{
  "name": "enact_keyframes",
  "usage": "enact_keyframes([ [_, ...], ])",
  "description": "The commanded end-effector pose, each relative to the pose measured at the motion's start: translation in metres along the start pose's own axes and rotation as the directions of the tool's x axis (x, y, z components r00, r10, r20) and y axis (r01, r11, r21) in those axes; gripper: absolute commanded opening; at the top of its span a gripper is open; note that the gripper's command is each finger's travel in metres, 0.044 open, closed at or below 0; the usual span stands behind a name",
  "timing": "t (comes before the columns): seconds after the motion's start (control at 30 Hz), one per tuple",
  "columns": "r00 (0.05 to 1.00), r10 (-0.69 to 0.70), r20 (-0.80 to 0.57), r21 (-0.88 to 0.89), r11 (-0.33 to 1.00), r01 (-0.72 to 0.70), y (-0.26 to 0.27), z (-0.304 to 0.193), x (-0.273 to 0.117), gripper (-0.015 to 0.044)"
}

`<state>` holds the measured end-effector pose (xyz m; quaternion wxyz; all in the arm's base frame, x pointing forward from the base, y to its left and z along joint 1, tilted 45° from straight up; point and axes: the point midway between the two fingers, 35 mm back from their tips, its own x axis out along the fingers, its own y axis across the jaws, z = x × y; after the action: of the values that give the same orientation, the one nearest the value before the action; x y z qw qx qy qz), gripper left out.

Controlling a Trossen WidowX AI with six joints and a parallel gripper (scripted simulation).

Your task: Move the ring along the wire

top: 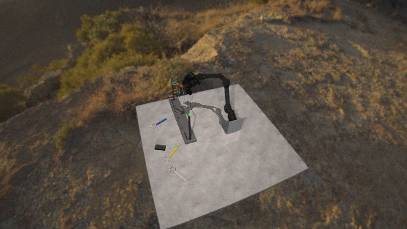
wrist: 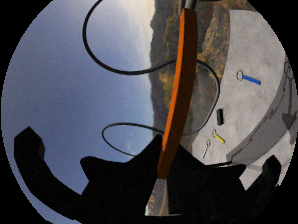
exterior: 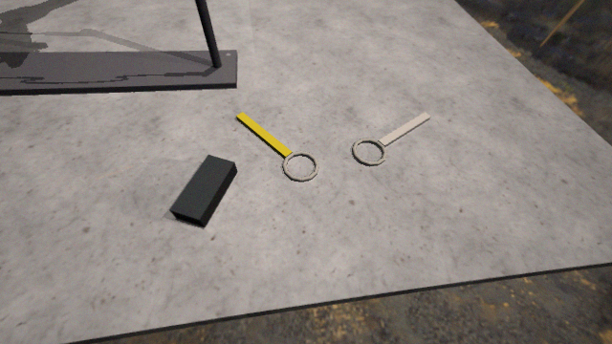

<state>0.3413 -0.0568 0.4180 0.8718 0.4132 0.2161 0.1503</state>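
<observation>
My gripper (top: 184, 86) (wrist: 162, 138) is shut on the orange handle (top: 180, 85) (wrist: 184, 65). The ring (top: 174, 83) is at the handle's far end, high by the far post (top: 173, 93), close to the far green part (top: 172, 80). Whether the wire passes through the ring is too small to tell; in the wrist view the ring is mostly beyond the top edge. The thin wire (wrist: 218, 92) curves in loops behind the handle. The other green part (top: 187, 114) is at the top of the near post (top: 189, 128) (exterior: 208, 35).
The posts stand on a dark base plate (top: 182, 122) (exterior: 167, 59). On the table lie a blue-handled ring (top: 161, 121) (wrist: 251, 79), a yellow-handled ring (top: 173, 152) (exterior: 264, 135), a pale-handled ring (top: 180, 175) (exterior: 405, 129) and a black block (top: 160, 147) (exterior: 203, 188).
</observation>
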Motion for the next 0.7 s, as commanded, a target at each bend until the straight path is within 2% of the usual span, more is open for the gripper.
enact_keyframes([
  [0.0,0.999,0.038,-0.001,0.046,0.998,-0.038,0.013,0.0,-0.001,-0.015],
  [0.67,0.994,0.108,0.009,0.175,0.979,-0.108,0.039,0.003,-0.003,-0.015],
])
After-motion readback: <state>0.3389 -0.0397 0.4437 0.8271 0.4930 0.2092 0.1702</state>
